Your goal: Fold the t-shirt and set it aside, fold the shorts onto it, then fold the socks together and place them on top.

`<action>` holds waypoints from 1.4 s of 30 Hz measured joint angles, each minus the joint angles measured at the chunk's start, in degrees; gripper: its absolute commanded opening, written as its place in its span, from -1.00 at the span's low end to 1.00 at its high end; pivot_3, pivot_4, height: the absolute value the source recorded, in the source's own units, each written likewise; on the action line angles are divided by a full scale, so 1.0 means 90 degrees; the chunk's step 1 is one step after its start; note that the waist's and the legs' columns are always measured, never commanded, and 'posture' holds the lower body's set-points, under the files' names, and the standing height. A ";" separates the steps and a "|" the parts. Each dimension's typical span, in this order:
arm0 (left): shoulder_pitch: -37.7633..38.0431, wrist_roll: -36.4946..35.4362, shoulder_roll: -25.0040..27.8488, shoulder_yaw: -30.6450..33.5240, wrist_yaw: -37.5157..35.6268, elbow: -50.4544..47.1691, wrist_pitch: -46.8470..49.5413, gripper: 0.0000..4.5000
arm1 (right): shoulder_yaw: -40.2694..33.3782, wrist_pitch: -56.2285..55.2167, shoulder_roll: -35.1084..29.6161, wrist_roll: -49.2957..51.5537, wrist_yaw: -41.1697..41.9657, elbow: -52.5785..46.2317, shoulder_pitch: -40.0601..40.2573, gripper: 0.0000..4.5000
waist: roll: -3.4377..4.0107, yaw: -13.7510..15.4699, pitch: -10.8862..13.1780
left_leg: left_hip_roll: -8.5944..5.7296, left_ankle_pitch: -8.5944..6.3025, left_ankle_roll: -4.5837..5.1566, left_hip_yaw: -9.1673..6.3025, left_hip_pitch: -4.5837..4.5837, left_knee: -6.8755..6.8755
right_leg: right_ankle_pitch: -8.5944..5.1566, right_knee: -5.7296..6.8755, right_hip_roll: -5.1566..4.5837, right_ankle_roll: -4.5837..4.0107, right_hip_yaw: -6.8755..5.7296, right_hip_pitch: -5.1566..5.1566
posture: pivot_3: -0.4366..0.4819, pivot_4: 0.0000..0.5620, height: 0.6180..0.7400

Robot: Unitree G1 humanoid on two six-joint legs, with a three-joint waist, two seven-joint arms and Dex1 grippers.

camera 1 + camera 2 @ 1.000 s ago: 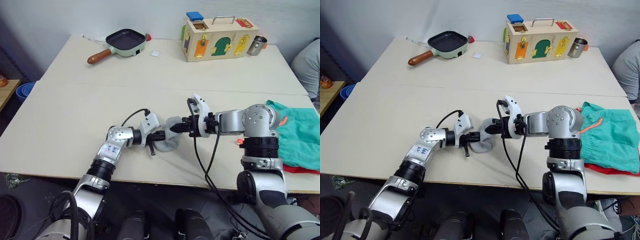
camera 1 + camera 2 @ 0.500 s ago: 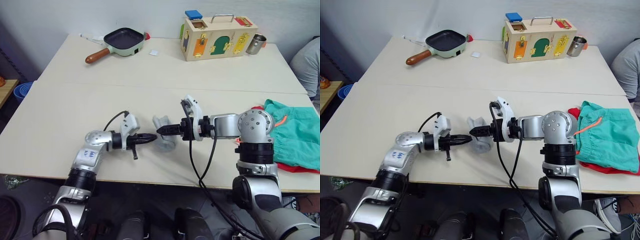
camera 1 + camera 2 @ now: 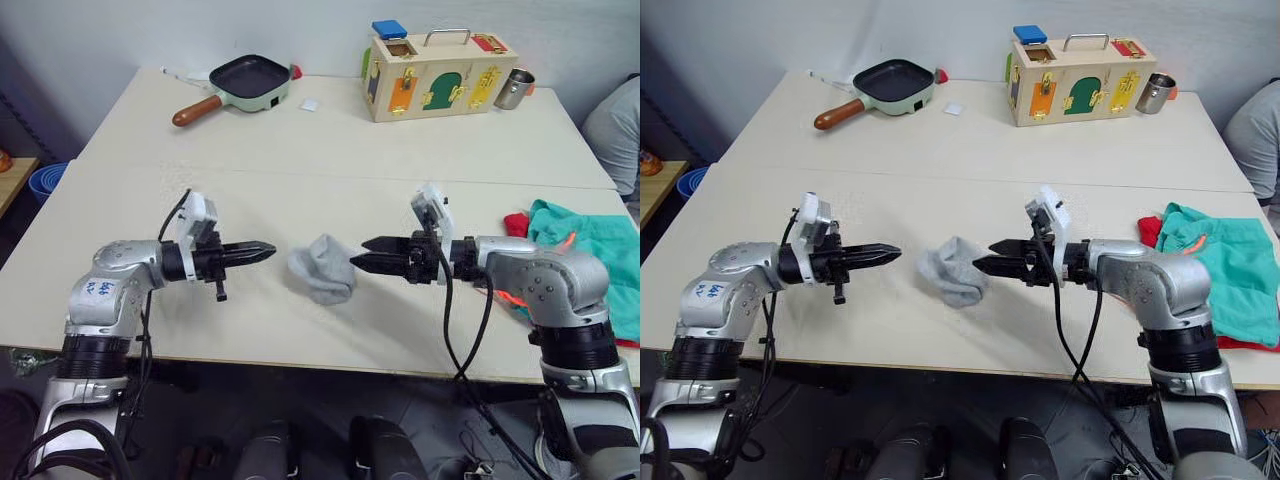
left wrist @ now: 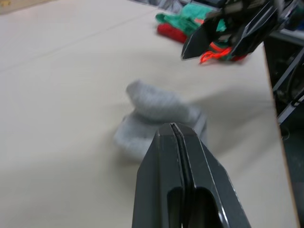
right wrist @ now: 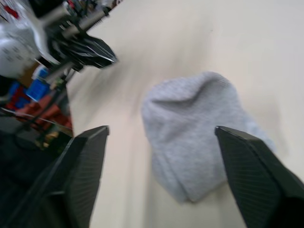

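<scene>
The left gripper (image 3: 262, 250) has its two black fingers pressed tight together, with nothing between them. It hangs just over the table (image 3: 200, 130) and points at the socks (image 3: 322, 270). There is a gap between its tip and the socks.

The right gripper (image 3: 372, 252) comes from the other side. Its fingers are spread wide apart (the right wrist view shows one on each side of the socks) and it holds nothing. Its tips are just beside the socks but not touching them.

The socks lie in a soft grey lump on the table, between the two grippers and near the front edge.

Off to the robot's right, at the edge of the table, the shorts (image 3: 600, 262) lie on top of the t-shirt (image 3: 517, 222). Only a bit of red peeks out from under the green. An orange drawstring (image 3: 566, 243) lies across the shorts.

At the far side of the table there is a frying pan (image 3: 243, 84) with a brown handle, a wooden box (image 3: 440, 77) with little coloured doors, and a metal cup (image 3: 512, 88).
</scene>
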 measured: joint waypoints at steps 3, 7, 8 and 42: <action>-0.0540 0.0338 -0.0682 -0.0484 0.0329 0.0324 -0.0495 -1.00 | 0.0659 -0.1223 0.0539 -0.0818 0.0000 0.0335 0.0088 -0.44 | -0.0002 0.0056 0.0001 | -0.0001 0.0004 0.0001 0.0010 0.0003 0.0003 | 0.0002 0.0004 0.0012 0.0004 0.0009 0.0000 | -0.05 -0.47 1.00; -0.0657 0.0822 -0.1134 -0.0704 0.0783 0.1168 -0.1014 -1.00 | 0.1014 -0.2291 0.0729 -0.1710 -0.0042 0.1055 0.0217 -0.99 | -0.0003 0.0066 0.0001 | 0.0004 0.0004 -0.0001 0.0014 0.0003 0.0001 | 0.0002 0.0003 0.0046 0.0004 0.0014 -0.0005 | -0.05 -0.47 1.00; -0.0669 0.0912 -0.1262 -0.0712 0.0938 0.1403 -0.1118 -1.00 | 0.1035 -0.2495 0.0808 -0.1854 -0.0072 0.1206 0.0234 -0.99 | -0.0003 0.0073 0.0001 | 0.0005 0.0004 -0.0002 0.0014 0.0003 0.0002 | 0.0002 0.0004 0.0046 0.0004 0.0013 -0.0005 | -0.05 -0.47 1.00; 0.0382 0.1352 -0.1331 -0.0793 0.1280 0.1327 -0.1988 -1.00 | 0.0395 -0.3127 0.1451 -0.1864 0.0621 0.1599 0.0758 -0.92 | -0.0002 0.0117 -0.0001 | 0.0011 -0.0016 -0.0013 0.0000 0.0090 -0.0013 | -0.0002 -0.0012 0.0002 -0.0004 0.0014 0.0076 | -0.05 -0.47 1.00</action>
